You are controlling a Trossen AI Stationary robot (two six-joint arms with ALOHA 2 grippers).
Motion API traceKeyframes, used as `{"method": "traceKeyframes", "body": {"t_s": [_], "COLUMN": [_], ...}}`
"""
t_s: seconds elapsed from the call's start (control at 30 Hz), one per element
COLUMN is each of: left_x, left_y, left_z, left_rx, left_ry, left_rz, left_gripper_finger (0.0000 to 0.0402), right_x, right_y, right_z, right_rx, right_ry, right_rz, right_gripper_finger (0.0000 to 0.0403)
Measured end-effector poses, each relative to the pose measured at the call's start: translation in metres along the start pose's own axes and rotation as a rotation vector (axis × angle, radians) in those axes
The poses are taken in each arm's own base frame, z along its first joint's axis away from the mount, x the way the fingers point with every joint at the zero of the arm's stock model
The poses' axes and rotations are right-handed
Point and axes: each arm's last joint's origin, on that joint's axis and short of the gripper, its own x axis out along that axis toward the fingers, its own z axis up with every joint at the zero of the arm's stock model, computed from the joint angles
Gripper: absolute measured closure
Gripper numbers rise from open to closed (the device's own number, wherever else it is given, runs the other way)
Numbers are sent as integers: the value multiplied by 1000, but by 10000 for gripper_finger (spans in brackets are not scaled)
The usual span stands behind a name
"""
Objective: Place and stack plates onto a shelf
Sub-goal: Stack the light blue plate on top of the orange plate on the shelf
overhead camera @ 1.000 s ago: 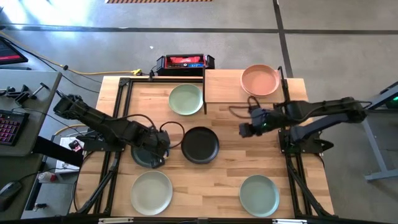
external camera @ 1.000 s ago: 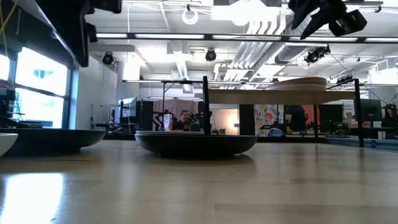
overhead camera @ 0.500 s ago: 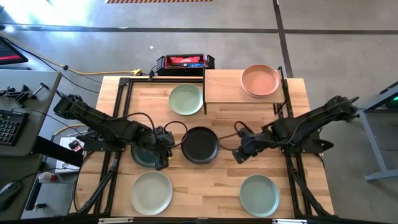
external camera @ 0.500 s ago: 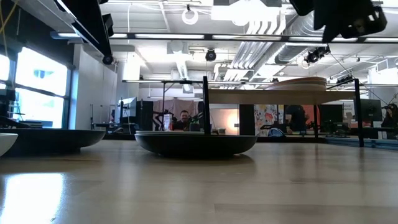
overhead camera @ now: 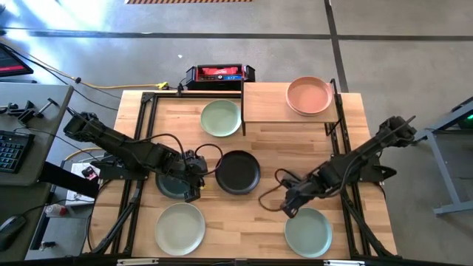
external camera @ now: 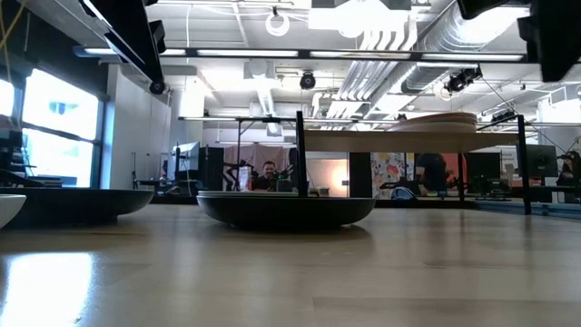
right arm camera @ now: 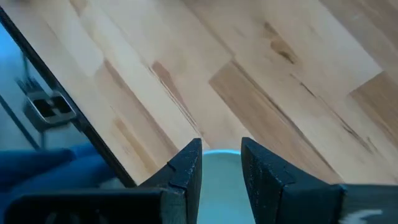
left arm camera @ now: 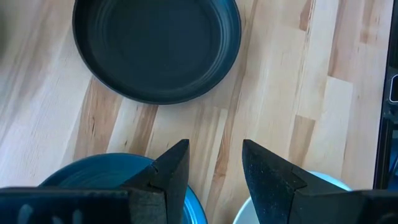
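My left gripper (overhead camera: 194,193) (left arm camera: 214,167) is open and hangs over the dark teal plate (overhead camera: 174,185) (left arm camera: 106,177), at its rim on the side facing the black plate (overhead camera: 238,171) (left arm camera: 155,43). My right gripper (overhead camera: 290,209) (right arm camera: 221,163) is open and hovers over the far-left rim of the grey-green plate (overhead camera: 308,231) (right arm camera: 221,158), which shows between its fingers. A pale green plate (overhead camera: 221,117) lies flat beside the shelf (overhead camera: 266,103). Another pale plate (overhead camera: 179,227) rests near the near edge. A peach plate (overhead camera: 309,96) sits on the shelf's right half.
A red and black box (overhead camera: 219,73) stands at the table's far edge. Black frame rails (overhead camera: 140,140) run along both table sides. Bare wood (overhead camera: 244,222) lies between the two near plates. In the low view the shelf board (external camera: 390,141) stands on thin black legs.
My right gripper has swept from beside the shelf toward the near edge and come down over the grey-green plate. My left gripper has shifted slightly over the dark teal plate. No plate has moved.
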Motion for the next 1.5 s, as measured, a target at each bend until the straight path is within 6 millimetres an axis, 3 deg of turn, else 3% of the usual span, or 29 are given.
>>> {"method": "traceKeyframes", "body": {"t_s": [0.3,0.7,0.9,1.17,1.5], "left_x": [0,0,0,0,0], "left_y": [0,0,1,0,0], "left_z": [0,0,0,1,1], "left_rx": [-39,-130,-143,-143,-149], "left_ry": [0,-4,-16,-19,-21], "left_rz": [0,5,21,20,18], "left_gripper_finger": [266,266,266,266,266], "right_x": [19,20,25,64,86], "right_y": [4,2,4,10,7], "right_z": [-14,-17,-17,-25,-33], "right_rx": [-259,-658,-692,-730,-807], "right_ry": [48,76,85,171,256], "right_rz": [-70,-83,-73,-119,-173], "right_gripper_finger": [311,311,311,311,311]}}
